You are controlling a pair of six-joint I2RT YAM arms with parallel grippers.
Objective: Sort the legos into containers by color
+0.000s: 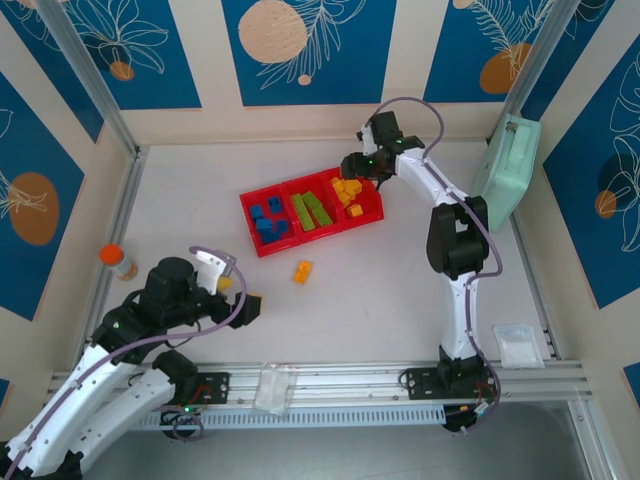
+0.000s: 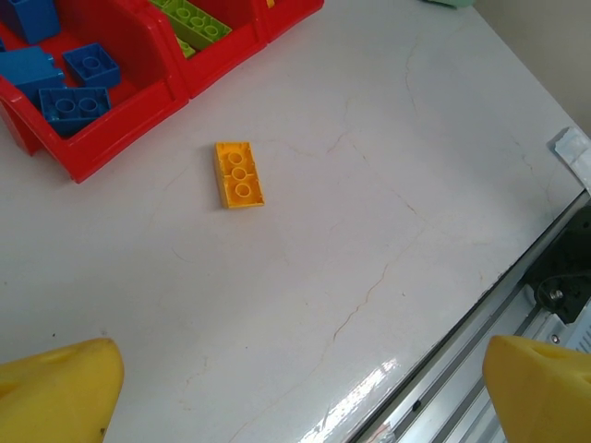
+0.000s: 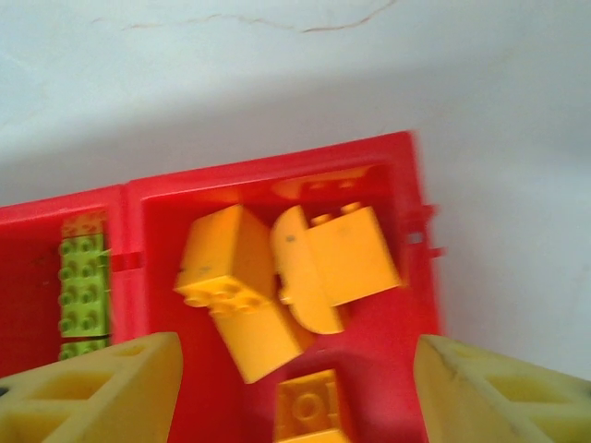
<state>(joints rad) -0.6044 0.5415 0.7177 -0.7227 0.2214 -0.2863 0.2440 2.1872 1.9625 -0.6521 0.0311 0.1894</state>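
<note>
The red containers stand mid-table as one row. Blue legos lie in the left bin, lime green ones in the middle and yellow-orange ones in the right. My right gripper hovers open over that right bin; yellow-orange bricks lie loose below its fingers. One yellow-orange brick lies alone on the table in front of the tray, also in the left wrist view. My left gripper is open near the front left, nothing between its fingers.
A small orange-capped bottle stands at the left edge. A mint-green case leans against the right wall. A clear bag lies at the front right. The metal rail runs along the near edge.
</note>
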